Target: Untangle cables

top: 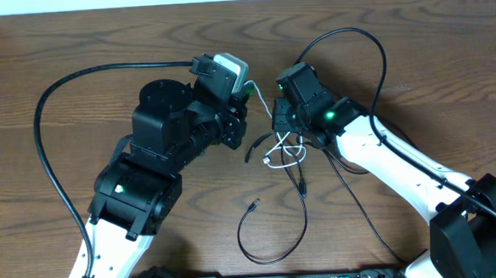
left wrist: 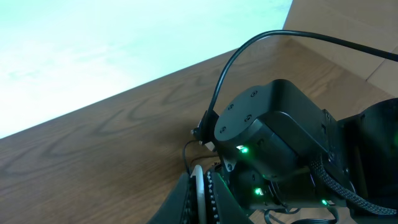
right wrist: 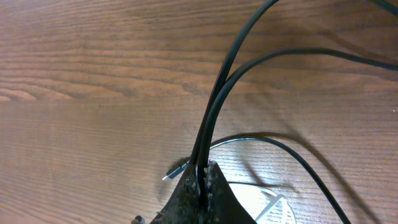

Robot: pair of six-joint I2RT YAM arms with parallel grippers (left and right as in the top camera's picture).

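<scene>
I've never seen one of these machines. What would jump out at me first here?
In the middle of the table, a small knot of cables sits where the two grippers nearly meet. The left gripper is shut on the white cable, and the right gripper clamps black cables that run up and away from it. A loose black loop trails toward the near edge.

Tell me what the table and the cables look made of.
Table: wood or wood-look laminate, matte, with visible grain lines. Black cables: smooth rubbery plastic sheath with a slight sheen, bending freely. White cable: probably a similar plastic sheath; too thin to tell more.
</scene>
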